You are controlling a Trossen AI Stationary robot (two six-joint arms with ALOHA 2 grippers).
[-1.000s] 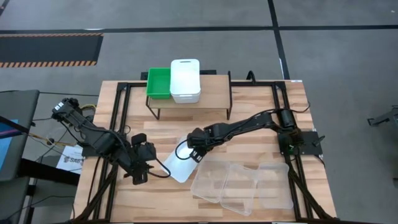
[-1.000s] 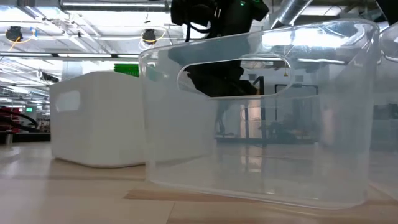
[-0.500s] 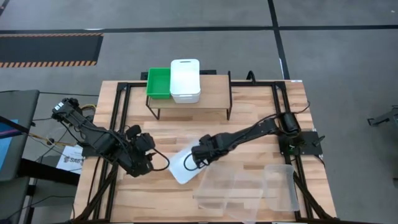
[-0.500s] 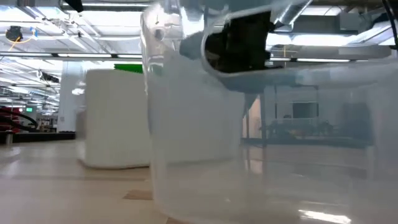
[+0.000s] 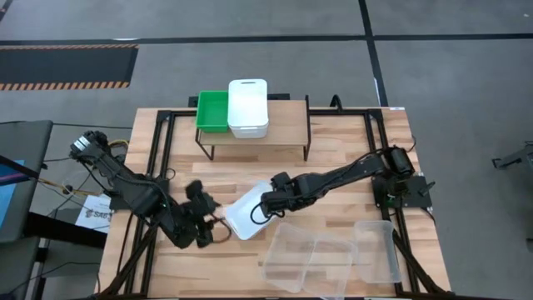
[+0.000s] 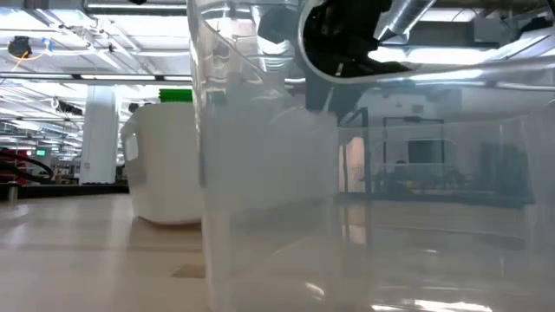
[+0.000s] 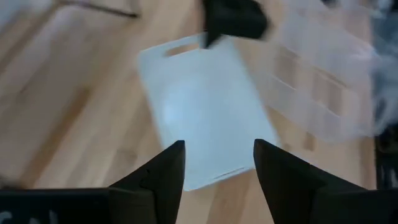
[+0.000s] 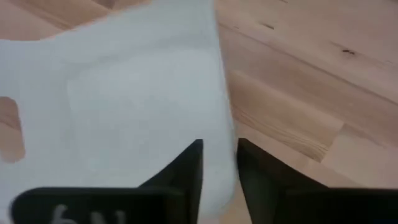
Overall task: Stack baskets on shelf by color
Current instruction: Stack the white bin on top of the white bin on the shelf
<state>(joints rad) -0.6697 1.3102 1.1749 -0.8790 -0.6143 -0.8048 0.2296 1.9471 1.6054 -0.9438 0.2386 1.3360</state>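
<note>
Nearest the low camera, the clear baskets (image 5: pixel 329 258) sit on the counter (image 5: pixel 400 142). Behind them, the right pincer (image 8: pixel 219 163) pinches the edge of a white cutting board, which looks tipped. The left pincer (image 7: pixel 216 168) is partly open, just beside it. Farthest back, the shelf (image 5: pixel 287 125) holds a green basket (image 5: pixel 212 111) and a white one (image 5: pixel 248 107).

Even overhead light, blurred wrist views

Green basket (image 5: pixel 211 111) and white basket (image 5: pixel 248 107) side by side on shelf (image 5: pixel 287 119).
</note>
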